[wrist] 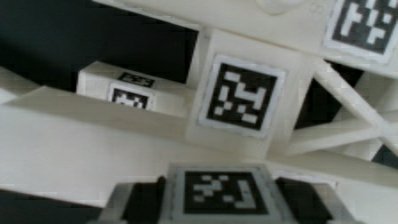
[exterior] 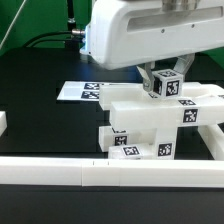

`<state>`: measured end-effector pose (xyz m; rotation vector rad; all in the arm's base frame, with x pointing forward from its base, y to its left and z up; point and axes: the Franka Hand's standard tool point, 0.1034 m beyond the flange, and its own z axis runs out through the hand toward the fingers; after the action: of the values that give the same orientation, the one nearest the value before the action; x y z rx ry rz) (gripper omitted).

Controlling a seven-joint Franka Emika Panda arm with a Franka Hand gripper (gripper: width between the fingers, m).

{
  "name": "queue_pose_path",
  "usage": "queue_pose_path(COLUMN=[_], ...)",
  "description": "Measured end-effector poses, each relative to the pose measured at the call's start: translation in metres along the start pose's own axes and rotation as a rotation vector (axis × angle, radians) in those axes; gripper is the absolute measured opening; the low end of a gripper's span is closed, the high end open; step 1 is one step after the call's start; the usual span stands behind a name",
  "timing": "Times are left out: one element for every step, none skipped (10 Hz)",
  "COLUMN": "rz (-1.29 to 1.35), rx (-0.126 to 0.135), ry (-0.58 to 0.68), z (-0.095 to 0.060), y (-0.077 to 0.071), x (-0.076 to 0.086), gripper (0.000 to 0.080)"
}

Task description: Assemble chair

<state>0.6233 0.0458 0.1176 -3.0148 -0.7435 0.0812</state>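
Note:
My gripper (exterior: 167,86) is shut on a small white cube (exterior: 168,88) with a black-and-white tag and holds it at the top of the partly joined chair (exterior: 140,128). The chair is a stack of glossy white blocks and frames with tags on their front faces. In the wrist view the cube (wrist: 219,190) sits between my gripper's (wrist: 219,198) dark pads (wrist: 143,197). Under it lies an X-braced chair frame (wrist: 240,92) with a tagged bar. Another tagged chair block (wrist: 125,88) lies beyond it.
The marker board (exterior: 84,90) lies flat on the black table at the exterior view's left of the chair. A long plain white rail (exterior: 100,172) runs along the front. A small white piece (exterior: 3,122) shows at the left edge.

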Motion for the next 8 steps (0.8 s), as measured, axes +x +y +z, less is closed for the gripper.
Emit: queue_pose_path(rz=[0.001,0.001,0.001,-0.001,-0.008,-0.008,-0.007,-0.006], rx=[0.000,-0.001,-0.003,-0.004,-0.005,-0.006,-0.006,-0.006], ry=[0.000,0.002,0.005,0.006,0.010,0.012,0.012,0.012], z=[0.0009,0.0013,0.0013,0.0015,0.0014,0.0012,0.0010,0.0010], y=[-0.0004,-0.0006,-0.0002,0.0013,0.0044,0.0069,0.0068,0.0071], x=[0.0003,0.0008,0.0014,0.0011,0.0007,0.0002,0.0003,0.0002], gripper=[0.0282,0.0282,0.0282,0.0282,0.0282,0.0282,0.0282,0.0282])
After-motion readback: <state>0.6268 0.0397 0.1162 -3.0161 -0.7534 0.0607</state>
